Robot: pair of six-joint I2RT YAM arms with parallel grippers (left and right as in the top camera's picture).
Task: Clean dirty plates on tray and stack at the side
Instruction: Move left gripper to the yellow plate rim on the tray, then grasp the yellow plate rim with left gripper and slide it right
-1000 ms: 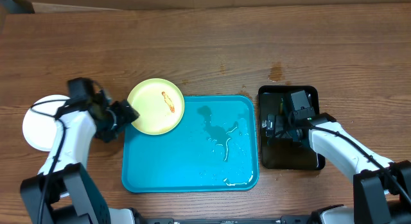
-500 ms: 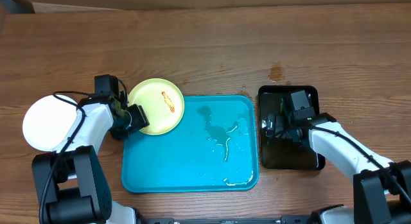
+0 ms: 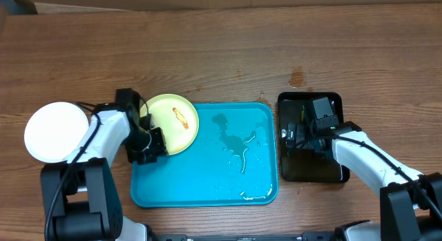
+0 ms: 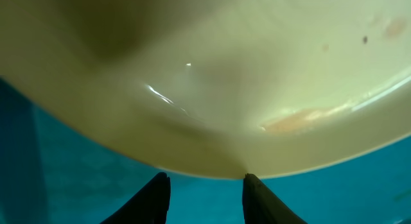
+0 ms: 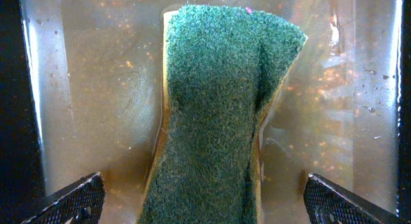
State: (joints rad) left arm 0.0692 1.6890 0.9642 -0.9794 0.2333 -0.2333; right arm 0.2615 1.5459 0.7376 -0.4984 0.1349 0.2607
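A pale yellow-green plate [image 3: 176,125] with an orange smear lies over the far left corner of the turquoise tray [image 3: 207,179]. My left gripper [image 3: 153,143] sits at the plate's near-left rim, above the tray. In the left wrist view the plate [image 4: 212,76] fills the upper frame. Its rim reaches the tips of my left gripper [image 4: 205,182], whose jaws stand apart with only tray between them. A white plate [image 3: 52,130] rests on the table to the left. My right gripper [image 5: 205,208] is wide open over a green sponge [image 5: 218,102].
The sponge lies in a black tray [image 3: 311,168] of brownish water, to the right of the turquoise tray. Puddles of water [image 3: 238,148] spread over the turquoise tray's right half. A small stain [image 3: 298,79] marks the wooden table behind the black tray.
My left arm swung right and nearer, from beside the white plate to the yellow-green plate's rim, and its jaws narrowed. The plate shifted slightly onto the tray. The right arm stayed still.
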